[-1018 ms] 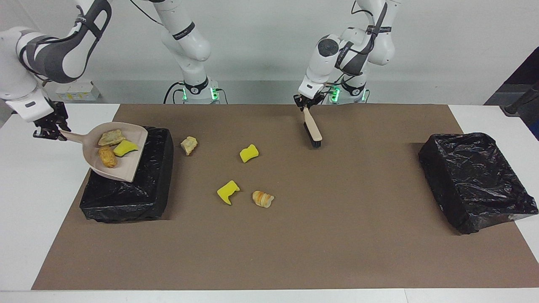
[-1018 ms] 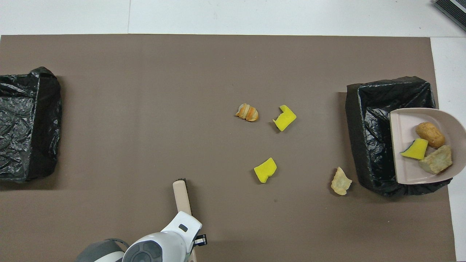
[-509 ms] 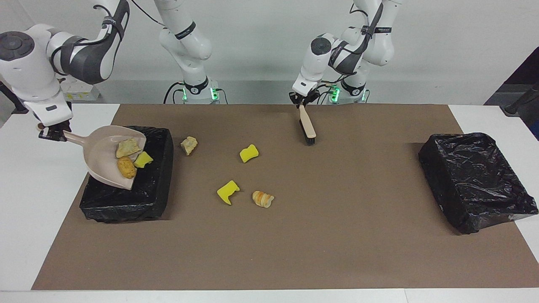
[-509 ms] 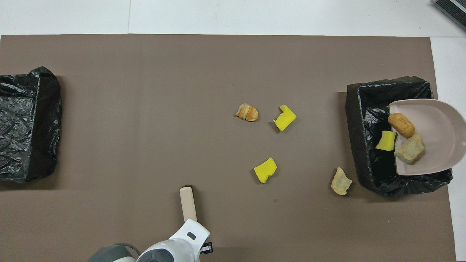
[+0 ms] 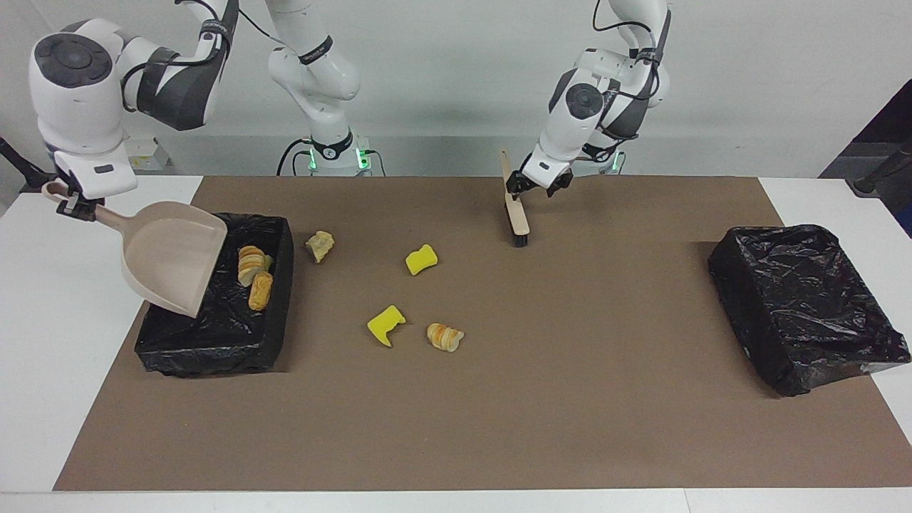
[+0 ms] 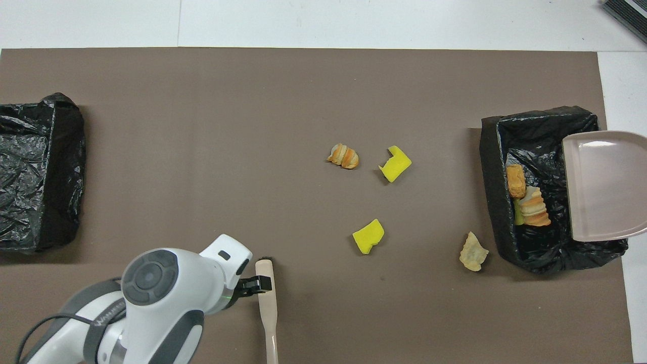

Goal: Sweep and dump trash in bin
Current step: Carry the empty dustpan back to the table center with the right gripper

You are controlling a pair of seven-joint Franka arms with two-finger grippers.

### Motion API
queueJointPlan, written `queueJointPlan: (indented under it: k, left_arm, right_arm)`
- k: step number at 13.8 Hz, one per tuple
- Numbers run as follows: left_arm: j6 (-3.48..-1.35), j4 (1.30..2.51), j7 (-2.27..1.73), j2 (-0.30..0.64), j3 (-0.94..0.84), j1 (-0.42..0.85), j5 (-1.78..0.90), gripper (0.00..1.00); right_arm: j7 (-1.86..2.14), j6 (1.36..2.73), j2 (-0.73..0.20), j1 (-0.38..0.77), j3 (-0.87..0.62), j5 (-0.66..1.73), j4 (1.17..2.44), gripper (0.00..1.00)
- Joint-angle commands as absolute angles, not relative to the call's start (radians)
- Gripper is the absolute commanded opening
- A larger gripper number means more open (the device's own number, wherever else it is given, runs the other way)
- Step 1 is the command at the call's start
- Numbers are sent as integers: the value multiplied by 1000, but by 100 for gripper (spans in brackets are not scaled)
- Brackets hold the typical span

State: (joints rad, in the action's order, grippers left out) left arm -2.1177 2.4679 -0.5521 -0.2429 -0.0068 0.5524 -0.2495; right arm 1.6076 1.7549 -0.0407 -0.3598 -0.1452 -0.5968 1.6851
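Observation:
My right gripper is shut on the handle of the beige dustpan, which tilts steeply, empty, over the black-lined bin at the right arm's end. Dumped trash lies inside that bin. On the mat lie a tan scrap beside the bin, two yellow sponge chunks and a striped bread lump. My left gripper stands open beside the brush, whose bristles rest on the mat with the handle raised toward the robots.
A second black-lined bin stands at the left arm's end of the brown mat. White table borders the mat on every side but the robots'.
The right arm tipped the dustpan up and its three scraps slid into the bin. The left arm swung aside and its gripper opened off the brush handle.

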Motion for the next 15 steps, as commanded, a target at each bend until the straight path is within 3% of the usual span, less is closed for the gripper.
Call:
queueJointPlan:
  k: [1, 4, 8, 12, 15]
  left_arm:
    - [-2069, 2317, -519, -129, -15, 456, -160, 100]
    - [-2051, 2182, -395, -39, -15, 352, -117, 100]
    - [-2068, 2050, -286, 53, -15, 224, -84, 100]
    - [-2037, 1901, -175, 133, -14, 146, -52, 100]
    - [-1927, 1737, -129, 205, -14, 123, 15, 100]
  right_arm:
    - [1545, 1735, -8, -360, -152, -609, 1669, 0]
    - [1366, 1675, -18, -312, -182, -531, 1622, 0]
    - [971, 1623, -17, -161, -181, -392, 1617, 0]
    - [507, 1644, -28, -48, -183, -236, 1609, 0]
    - [175, 1657, -124, 84, -183, -201, 1508, 0]
